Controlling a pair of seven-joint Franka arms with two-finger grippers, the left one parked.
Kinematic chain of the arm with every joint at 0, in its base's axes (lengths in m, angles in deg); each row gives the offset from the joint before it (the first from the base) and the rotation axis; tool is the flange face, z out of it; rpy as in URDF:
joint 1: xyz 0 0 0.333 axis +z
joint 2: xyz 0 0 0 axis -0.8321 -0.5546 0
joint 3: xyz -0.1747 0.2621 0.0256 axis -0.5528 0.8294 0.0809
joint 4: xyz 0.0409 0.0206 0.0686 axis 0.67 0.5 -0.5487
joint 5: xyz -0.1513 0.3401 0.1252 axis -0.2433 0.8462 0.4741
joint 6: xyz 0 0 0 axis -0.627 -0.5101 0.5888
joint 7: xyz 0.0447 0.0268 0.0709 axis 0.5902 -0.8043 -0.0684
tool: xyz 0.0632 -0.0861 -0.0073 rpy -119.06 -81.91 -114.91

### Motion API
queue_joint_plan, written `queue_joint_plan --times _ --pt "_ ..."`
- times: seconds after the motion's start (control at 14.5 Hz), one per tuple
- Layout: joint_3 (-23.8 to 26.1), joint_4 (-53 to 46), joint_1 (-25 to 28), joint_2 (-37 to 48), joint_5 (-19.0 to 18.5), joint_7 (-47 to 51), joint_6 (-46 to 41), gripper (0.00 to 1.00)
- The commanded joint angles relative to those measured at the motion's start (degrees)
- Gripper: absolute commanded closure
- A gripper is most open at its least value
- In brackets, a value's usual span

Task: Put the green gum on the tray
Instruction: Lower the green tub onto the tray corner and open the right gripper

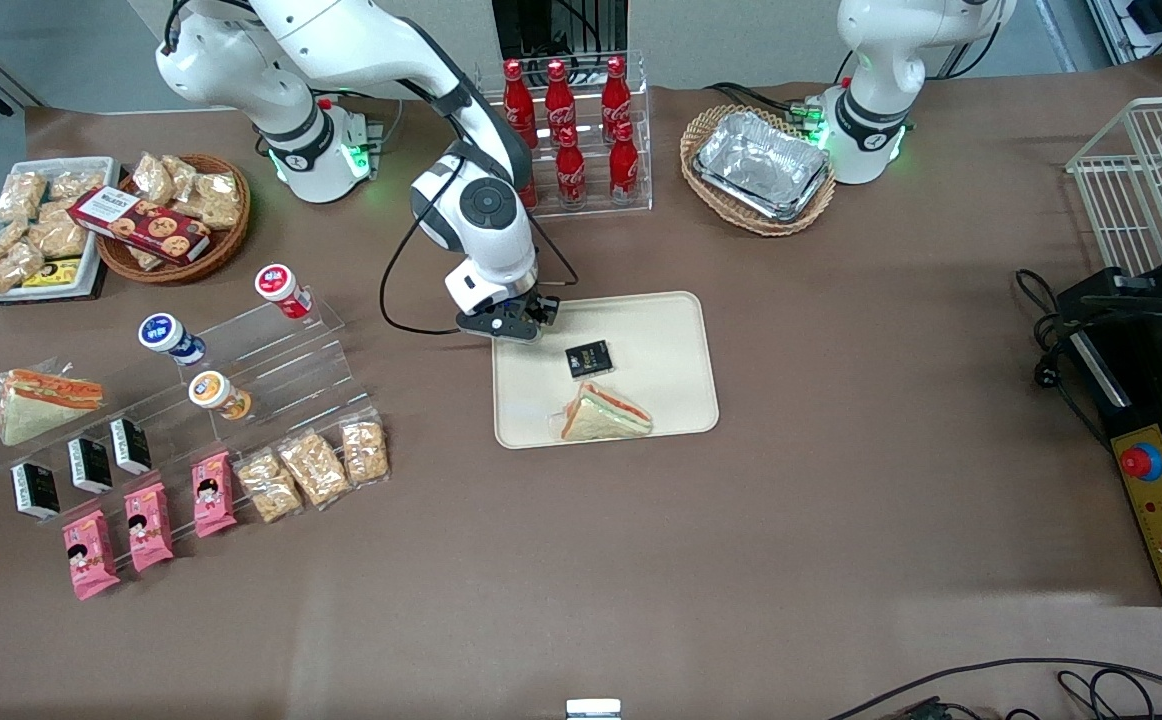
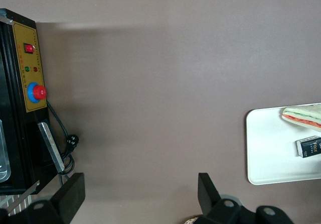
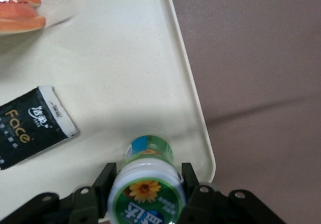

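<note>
Right now I am seeing the right arm's black two-finger gripper (image 3: pixel 145 186) clamping its fingers on the small cylindrical green gum bottle with the green-rimmed white lid (image 3: pixel 147 184), holding it over the large flat cream-beige rectangular tray (image 1: pixel 666 340) near a rounded corner, its base at the tray's surface. Lying on the same tray are a small black packet (image 1: pixel 588 359) and a wrapped triangular sandwich (image 1: pixel 604 415), the packet nearer the gripper (image 1: pixel 518 325).
</note>
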Motion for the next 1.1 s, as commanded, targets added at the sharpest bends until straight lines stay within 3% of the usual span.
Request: queue_joint_plan --times 0.0,0.07,0.14,0.41,0.76,1.03 --pt "-0.21 -0.44 -0.24 -0.82 -0.01 -0.09 1.33 0.13" --pt "-0.29 -0.44 -0.16 -0.9 -0.01 -0.09 1.33 0.11" --pt "-0.29 -0.53 -0.16 -0.82 -0.01 -0.09 1.33 0.0" --pt "-1.25 -0.79 -1.73 5.14 -0.1 -0.71 -3.04 0.0" --pt "-1.35 -11.84 -11.21 14.38 0.07 -12.55 -27.01 0.0" --pt "-1.35 -24.67 -23.59 15.18 0.34 -29.94 -44.25 0.0"
